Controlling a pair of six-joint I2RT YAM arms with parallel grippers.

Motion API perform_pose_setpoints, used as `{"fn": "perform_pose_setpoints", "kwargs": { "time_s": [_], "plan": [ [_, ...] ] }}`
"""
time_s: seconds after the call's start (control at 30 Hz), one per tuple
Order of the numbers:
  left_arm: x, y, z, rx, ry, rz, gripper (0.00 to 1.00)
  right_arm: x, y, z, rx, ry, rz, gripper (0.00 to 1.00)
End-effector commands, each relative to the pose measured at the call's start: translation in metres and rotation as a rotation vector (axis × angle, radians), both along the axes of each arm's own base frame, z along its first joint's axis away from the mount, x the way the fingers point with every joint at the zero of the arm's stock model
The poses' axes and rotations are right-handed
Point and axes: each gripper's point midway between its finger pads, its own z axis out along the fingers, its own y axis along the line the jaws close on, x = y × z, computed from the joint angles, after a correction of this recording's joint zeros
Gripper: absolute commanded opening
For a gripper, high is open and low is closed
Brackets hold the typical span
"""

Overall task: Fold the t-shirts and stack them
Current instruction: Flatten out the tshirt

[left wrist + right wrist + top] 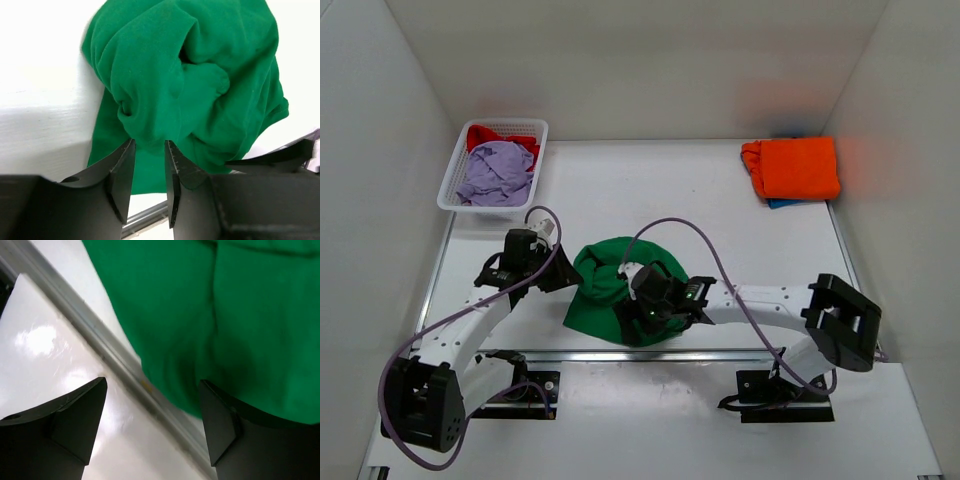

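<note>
Here, the left gripper [150, 145] has its jaws parted only narrowly. The tips sit at the left edge of the crumpled green t-shirt [200, 85], w/ no fold visibly caught between them. The right gripper [152, 385] stands wide open over the shirt's near edge, by the metal rail [95, 332], holding nothing. The green t-shirt lies in a bunched heap near the middle of the table [650, 190], between the two arms — not spread, not folded. Far right, an orange t-shirt [792, 167] sits folded on a blue shirt [782, 203]. Far left, a white basket [448, 195] holds a lavender shirt [498, 172] and a red shirt [485, 135]. Step in hand, by the look of it: taking hold of the green one to open it flat — early in its fold. Next move prob. calls for each gripper to close on a separate edge, e.g. hem or shoulders, then draw apart w/o dragging cloth over the rail.
</note>
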Motion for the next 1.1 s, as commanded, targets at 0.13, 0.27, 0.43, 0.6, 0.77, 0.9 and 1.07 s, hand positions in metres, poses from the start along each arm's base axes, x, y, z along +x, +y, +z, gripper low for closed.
{"fn": "perform_pose_setpoints", "kwargs": {
  "time_s": [0.13,0.27,0.43,0.6,0.77,0.9,1.07],
  "plan": [
    [0.007,0.006,0.011,-0.003,-0.051,0.021,0.42,0.011,0.025,-0.024,-0.072,-0.068,-0.007,0.71],
    [0.009,0.007,0.011,0.001,-0.059,0.026,0.45,0.002,0.013,-0.05,-0.182,-0.069,-0.004,0.48],
    [0.016,0.007,0.019,0.01,-0.071,0.014,0.52,-0.001,-0.003,-0.046,-0.255,-0.068,-0.014,0.0],
    [0.015,-0.001,0.026,0.02,-0.094,-0.003,0.55,0.017,-0.01,0.014,-0.084,-0.099,-0.075,0.0],
    [0.011,-0.018,0.017,-0.007,-0.081,-0.037,0.58,0.024,-0.017,0.021,-0.086,-0.102,-0.084,0.0],
    [0.014,-0.033,0.013,-0.006,-0.093,-0.043,0.57,0.023,-0.019,0.013,-0.126,-0.09,-0.073,0.0],
    [0.029,-0.026,0.008,0.07,-0.024,-0.093,0.0,0.052,-0.041,0.05,-0.183,-0.223,-0.167,0.0]
  ]
}}
